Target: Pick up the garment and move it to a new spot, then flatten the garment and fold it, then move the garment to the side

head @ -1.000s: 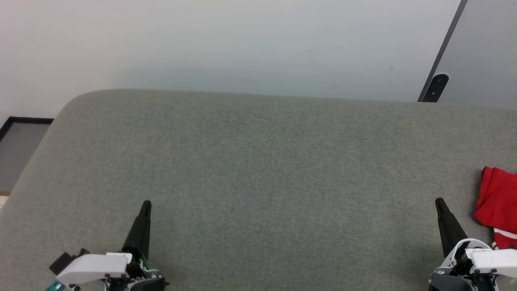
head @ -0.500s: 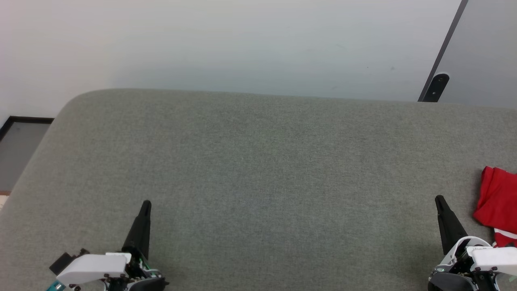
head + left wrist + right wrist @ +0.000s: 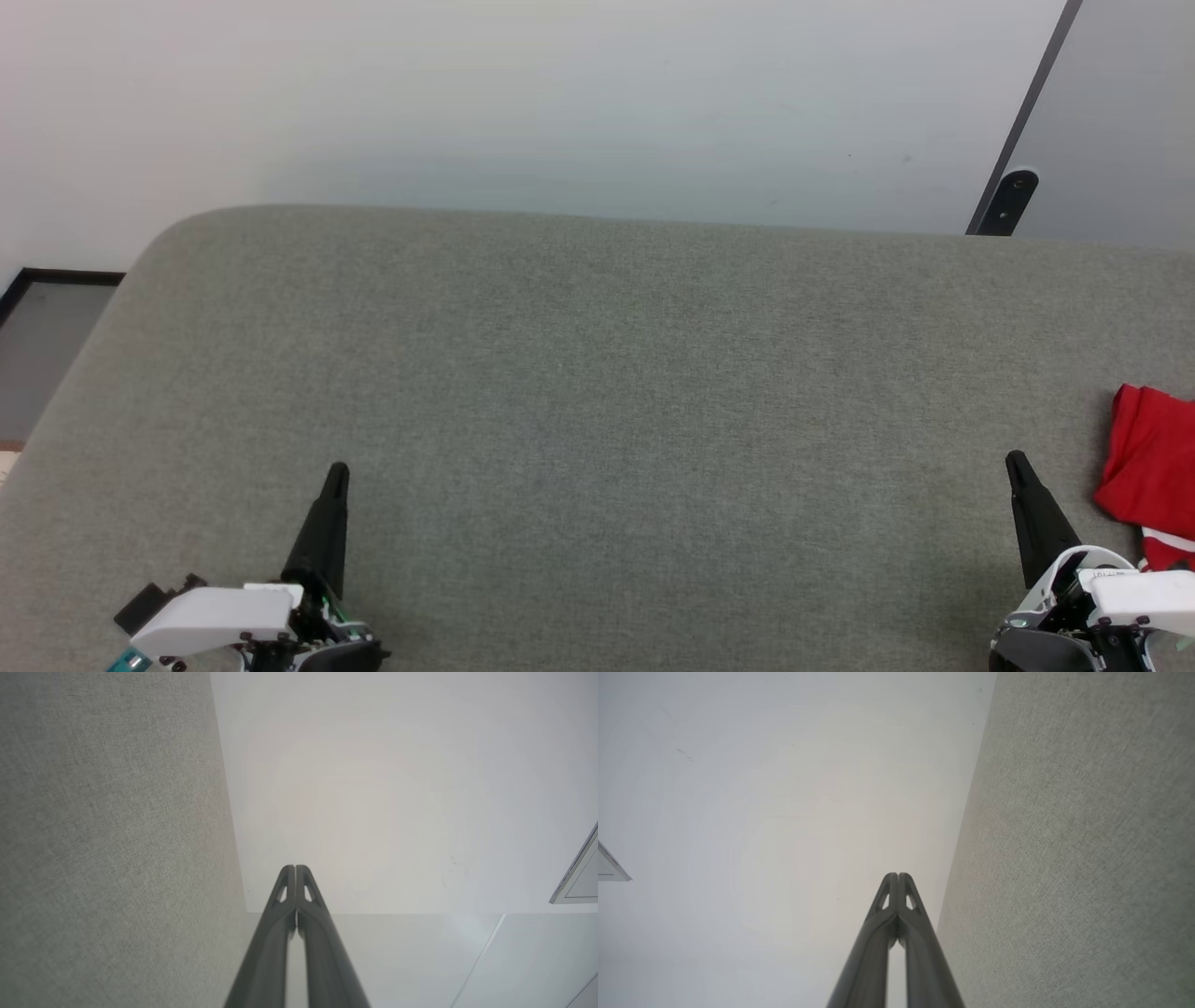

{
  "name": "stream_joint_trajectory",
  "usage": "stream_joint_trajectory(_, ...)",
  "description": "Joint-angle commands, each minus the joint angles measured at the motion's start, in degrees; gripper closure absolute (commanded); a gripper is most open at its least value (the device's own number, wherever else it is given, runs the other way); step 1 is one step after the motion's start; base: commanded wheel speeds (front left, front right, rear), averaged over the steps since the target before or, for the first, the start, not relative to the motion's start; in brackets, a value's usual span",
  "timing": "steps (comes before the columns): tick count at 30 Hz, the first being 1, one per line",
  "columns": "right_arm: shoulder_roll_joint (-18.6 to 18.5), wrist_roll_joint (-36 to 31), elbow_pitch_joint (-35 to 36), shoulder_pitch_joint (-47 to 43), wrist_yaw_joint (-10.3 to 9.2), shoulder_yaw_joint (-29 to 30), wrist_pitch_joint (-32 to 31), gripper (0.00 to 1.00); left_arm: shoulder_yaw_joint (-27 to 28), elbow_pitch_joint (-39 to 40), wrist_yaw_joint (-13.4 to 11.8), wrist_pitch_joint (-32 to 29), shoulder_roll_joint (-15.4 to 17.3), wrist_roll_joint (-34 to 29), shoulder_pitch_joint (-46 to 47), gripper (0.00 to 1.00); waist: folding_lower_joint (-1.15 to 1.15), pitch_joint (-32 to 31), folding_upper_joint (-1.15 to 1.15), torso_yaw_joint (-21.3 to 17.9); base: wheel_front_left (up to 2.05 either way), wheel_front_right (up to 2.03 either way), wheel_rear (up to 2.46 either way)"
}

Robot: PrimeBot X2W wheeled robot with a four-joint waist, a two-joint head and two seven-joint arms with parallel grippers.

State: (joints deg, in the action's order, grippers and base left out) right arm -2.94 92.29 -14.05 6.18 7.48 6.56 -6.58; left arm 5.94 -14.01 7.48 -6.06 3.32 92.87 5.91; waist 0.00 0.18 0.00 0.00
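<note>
the garment [image 3: 1153, 471] lies bunched at the far right edge of the grey padded surface [image 3: 597, 373], red with a strip of white-striped trim showing, partly cut off by the head view's edge. the right gripper [image 3: 1016, 459] is just to its left, not touching it, fingers pressed together and holding nothing. the left gripper [image 3: 337, 469] is well apart at the lower left, also closed tight and empty. a pale wall [image 3: 560, 93] stands behind
</note>
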Motion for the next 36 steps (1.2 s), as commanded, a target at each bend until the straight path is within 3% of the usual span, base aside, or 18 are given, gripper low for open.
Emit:
stream_joint_trajectory(1, 0.2, 0.2, 0.0, 0.2, 0.02, 0.0, -0.1, 1.0, 0.2, -0.1, 0.0, -0.2, -0.1, 0.0, 0.6, 1.0, 0.0, 0.0, 0.0, 0.0, 0.0, 0.0, 0.0)
stream_joint_trajectory(36, 0.2, 0.2, 0.0, 0.2, 0.02, 0.0, -0.1, 1.0, 0.4, -0.1, 0.0, -0.4, -0.3, -0.3, 0.6, 1.0, 0.0, 0.0, 0.0, 0.0, 0.0, 0.0, 0.0)
